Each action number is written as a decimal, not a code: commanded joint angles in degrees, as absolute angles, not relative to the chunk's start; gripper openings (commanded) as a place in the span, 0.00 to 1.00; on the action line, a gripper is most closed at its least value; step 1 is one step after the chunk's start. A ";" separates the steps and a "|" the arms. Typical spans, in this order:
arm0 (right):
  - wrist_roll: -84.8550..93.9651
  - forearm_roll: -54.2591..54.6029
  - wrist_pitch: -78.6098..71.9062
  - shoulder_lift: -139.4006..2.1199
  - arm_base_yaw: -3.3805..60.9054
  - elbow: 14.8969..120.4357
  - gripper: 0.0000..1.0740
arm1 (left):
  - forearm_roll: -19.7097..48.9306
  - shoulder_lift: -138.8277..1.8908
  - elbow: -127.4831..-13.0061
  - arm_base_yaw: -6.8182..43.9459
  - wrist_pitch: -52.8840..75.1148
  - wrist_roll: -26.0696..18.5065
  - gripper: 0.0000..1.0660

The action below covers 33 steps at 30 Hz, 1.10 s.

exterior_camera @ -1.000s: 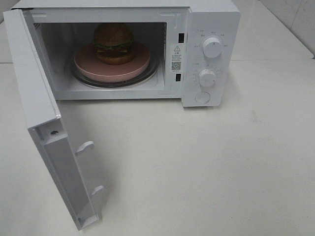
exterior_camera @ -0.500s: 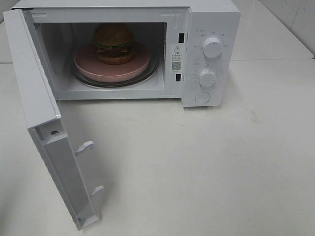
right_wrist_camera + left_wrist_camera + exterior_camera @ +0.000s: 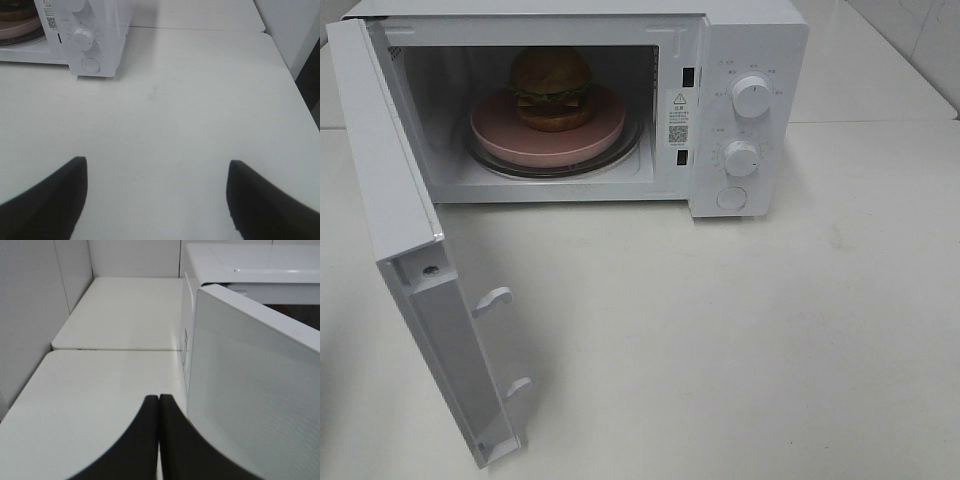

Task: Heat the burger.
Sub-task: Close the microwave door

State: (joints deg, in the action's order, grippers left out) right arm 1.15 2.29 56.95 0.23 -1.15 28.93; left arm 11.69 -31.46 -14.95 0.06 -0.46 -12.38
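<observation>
White tabletop (image 3: pixel 770 330), second white table (image 3: pixel 130 310) butted behind, pale wall panels (image 3: pixel 30 305), soft even light

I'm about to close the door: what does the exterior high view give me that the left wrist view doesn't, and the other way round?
Only exterior high: the burger on the pink plate inside the microwave, plus the upper dial and lower dial.
Only left wrist: the left gripper, shut, close to the door on its outer face; contact is unclear.
Both: the open door, the microwave's top and the white table.
</observation>
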 commanded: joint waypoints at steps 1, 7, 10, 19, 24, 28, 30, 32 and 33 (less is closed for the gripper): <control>0.80 2.35 57.01 1.78 -1.38 28.71 0.70 | 11.23 -34.21 -11.63 0.40 -13.87 -12.49 0.00; 0.80 2.35 57.01 1.78 -1.38 28.71 0.70 | 5.27 -40.39 -9.45 0.40 -21.14 -6.76 0.00; 0.80 2.35 57.01 1.78 -1.38 28.71 0.70 | 0.00 -43.66 -9.45 0.40 -24.35 -0.92 0.00; 0.80 2.35 57.01 1.78 -1.38 28.71 0.70 | -8.65 -52.25 -9.57 0.40 -30.19 8.88 0.00; 0.80 2.35 57.01 1.78 -1.38 28.71 0.70 | -19.71 -59.24 -9.57 0.40 -39.59 16.73 0.00; 0.80 2.35 57.01 1.78 -1.38 28.71 0.70 | -24.06 -62.17 -9.57 0.40 -44.18 18.96 0.00; 0.80 2.35 57.01 1.78 -1.38 28.71 0.70 | -26.59 -65.32 -10.37 0.46 -46.24 20.63 0.00; 0.80 2.35 57.01 1.78 -1.38 28.71 0.70 | -27.62 -66.29 -11.00 0.80 -46.35 21.54 0.00; 0.80 2.35 57.01 1.78 -1.38 28.71 0.70 | -29.45 -68.07 -12.38 1.89 -46.35 22.29 0.00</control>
